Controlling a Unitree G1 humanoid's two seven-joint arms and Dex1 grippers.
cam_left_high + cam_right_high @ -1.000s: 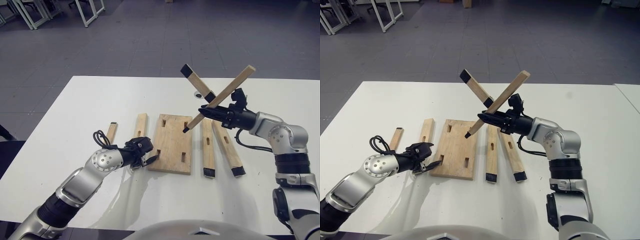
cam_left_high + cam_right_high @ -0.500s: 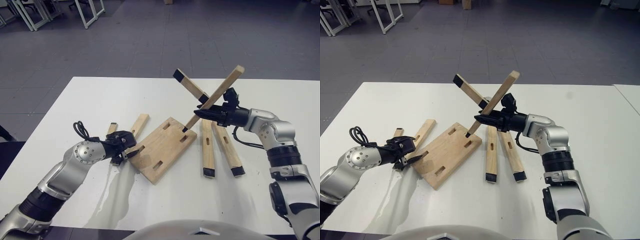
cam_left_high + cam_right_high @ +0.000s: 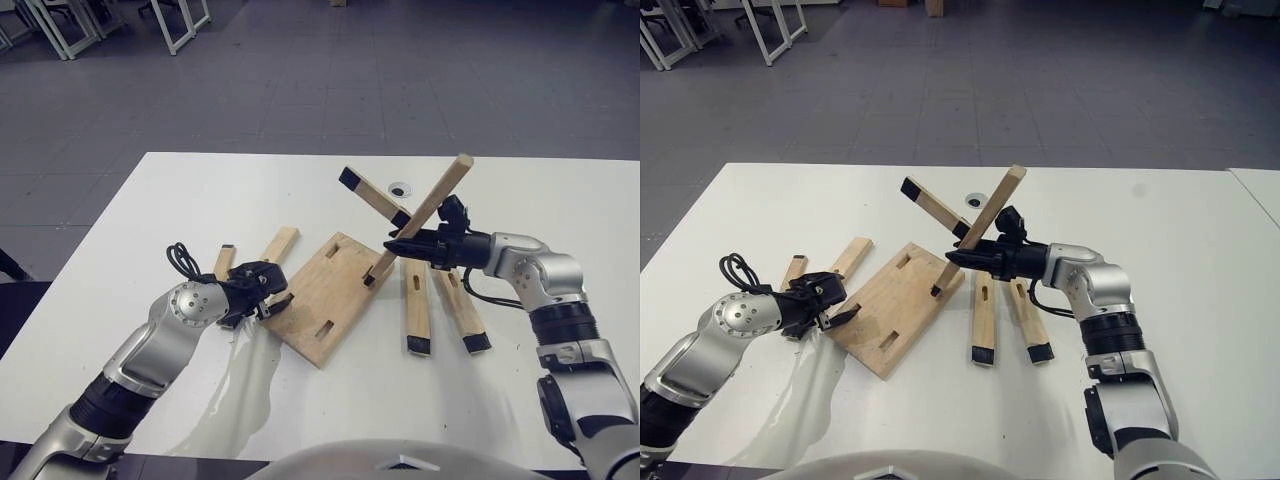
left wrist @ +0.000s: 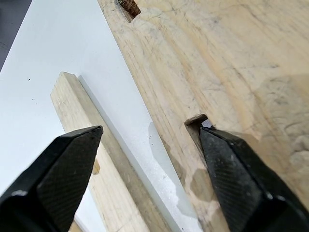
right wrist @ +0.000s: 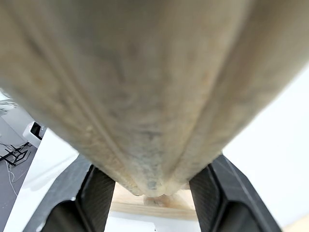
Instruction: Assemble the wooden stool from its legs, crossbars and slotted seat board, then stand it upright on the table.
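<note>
Presently, the right tool point(image 3: 397, 246) is seen clamped on the crossed leg pair point(image 3: 432, 203), whose lower black tip is placed at the slotted seat board point(image 3: 330, 295). The left tool point(image 3: 270, 298) is spread open astride that board's near edge. Two slotted bars point(image 3: 415, 300) are laid just beside the board on the desk point(image 3: 140, 230).

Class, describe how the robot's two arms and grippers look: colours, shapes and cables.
The left arm and right arm have rounded silver shells with black sections between. A black cable loops near each wrist. The left gripper and right gripper are black, each with two tapered fingers.
</note>
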